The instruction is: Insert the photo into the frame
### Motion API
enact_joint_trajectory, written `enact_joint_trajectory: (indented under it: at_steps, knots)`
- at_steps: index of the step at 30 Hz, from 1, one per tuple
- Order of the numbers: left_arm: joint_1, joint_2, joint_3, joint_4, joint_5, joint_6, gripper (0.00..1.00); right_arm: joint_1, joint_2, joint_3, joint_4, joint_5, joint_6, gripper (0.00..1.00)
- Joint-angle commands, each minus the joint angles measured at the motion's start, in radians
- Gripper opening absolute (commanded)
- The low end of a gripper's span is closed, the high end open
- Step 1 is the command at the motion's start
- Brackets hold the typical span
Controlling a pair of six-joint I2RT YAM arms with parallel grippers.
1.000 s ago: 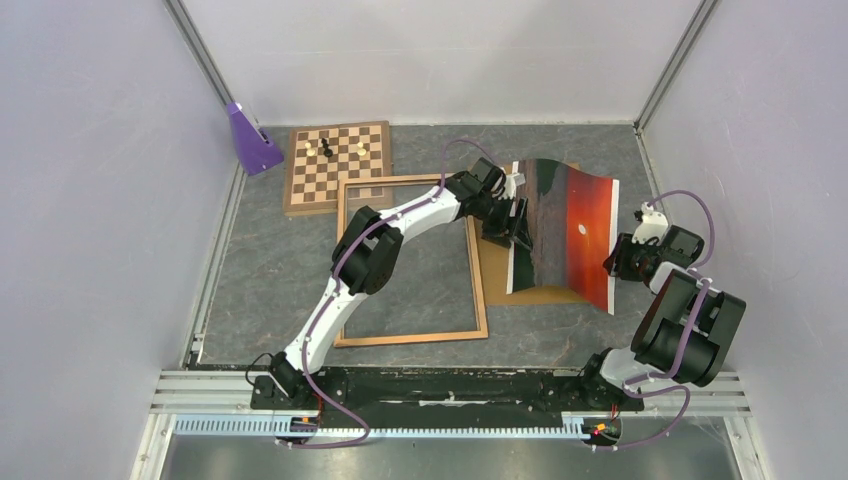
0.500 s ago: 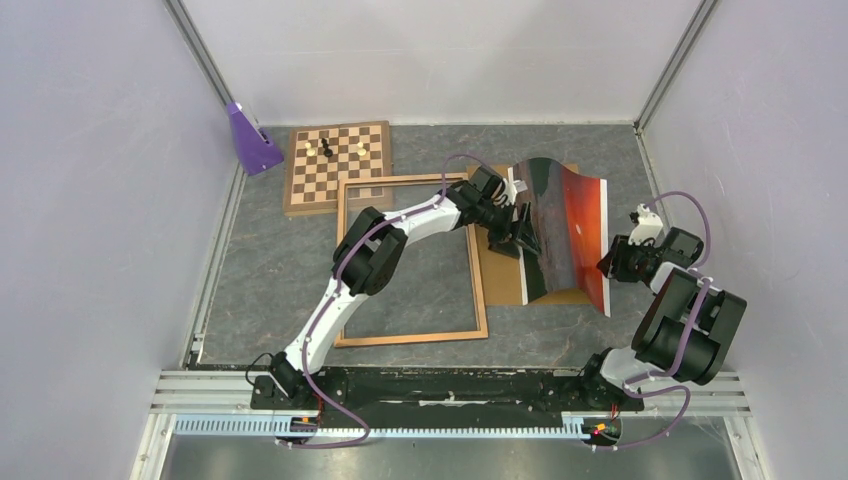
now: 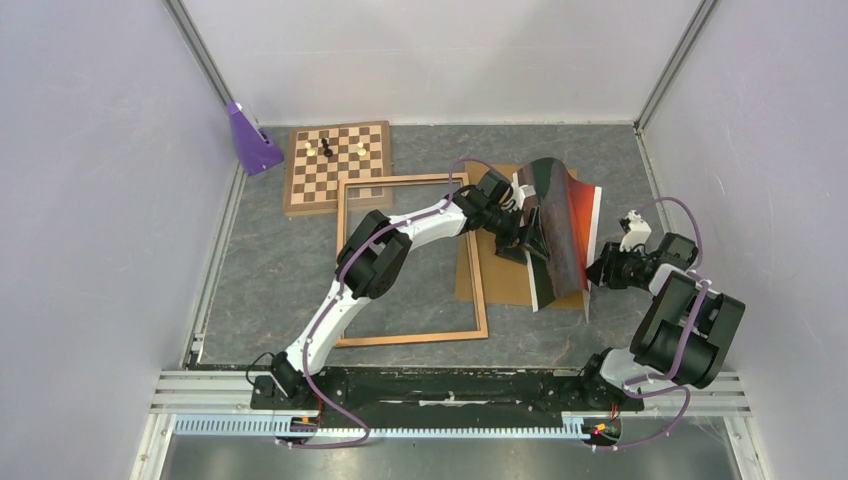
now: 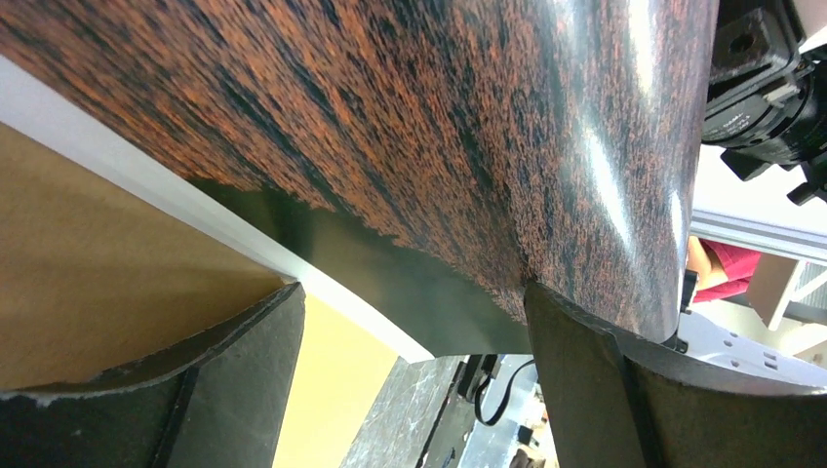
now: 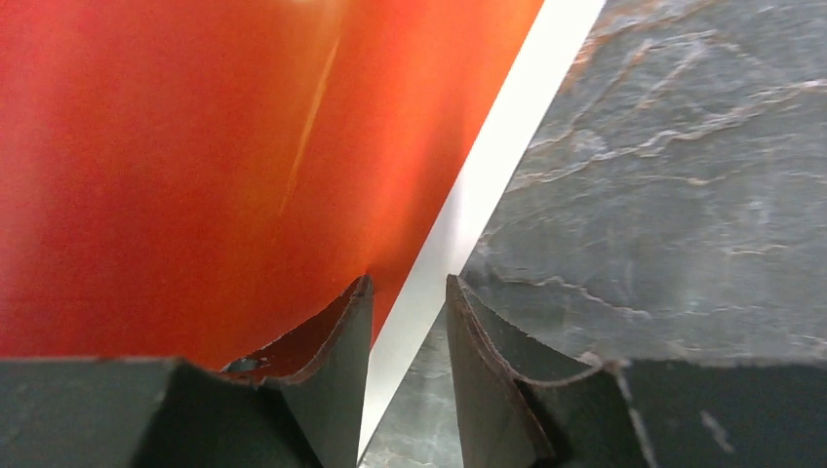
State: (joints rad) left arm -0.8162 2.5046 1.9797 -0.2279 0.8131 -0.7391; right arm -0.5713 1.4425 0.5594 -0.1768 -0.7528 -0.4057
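**A:** Left to right, what do we have?

**B:** A chessboard [image 3: 340,170] at 11 o'clock on the table, which we leave alone. At its 5 o'clock lies the frame [image 3: 410,339], flat, light wood side up, with no print in its opening. Then comes our left gripper [image 4: 412,290]. Its jaws are spread wide, and the bowed sheet lies against its fingers rather than being pinched.

**A:** And the photo [image 3: 558,225]?

**B:** It is at 2 o'clock, arched high over the brown backing board [image 3: 505,285], to the right of the frame and not in it. Our right gripper [image 5: 410,279], at 3 o'clock, has its jaws drawn in on the white edge strip (red sky fills the left of that wrist view, grey table top the right).

**A:** So which step are we in?

**B:** We judge it the carry: the sheet is lifted but not yet placed. Next we need it moved toward 9 o'clock and over the opening. There it has to flatten, with its corners squared to the rails before we release.

**A:** Any writing to read?

**B:** None. We find no brand, label or lettering in any view.
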Motion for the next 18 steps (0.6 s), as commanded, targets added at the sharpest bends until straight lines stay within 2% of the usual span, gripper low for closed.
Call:
enact_joint_trajectory:
  at_steps: [1,13,18]
  knots:
    - [-0.012,-0.007,0.045,0.009,-0.011,-0.007,0.89,0.012,-0.032,-0.007,-0.073,-0.112,-0.049,0.37]
    - [-0.014,-0.048,0.036,-0.050,-0.023,0.109,0.90,0.011,-0.050,0.028,-0.112,-0.235,-0.077,0.38]
    - [-0.007,-0.084,0.009,-0.078,-0.040,0.165,0.90,0.010,-0.049,0.034,-0.121,-0.228,-0.089,0.40]
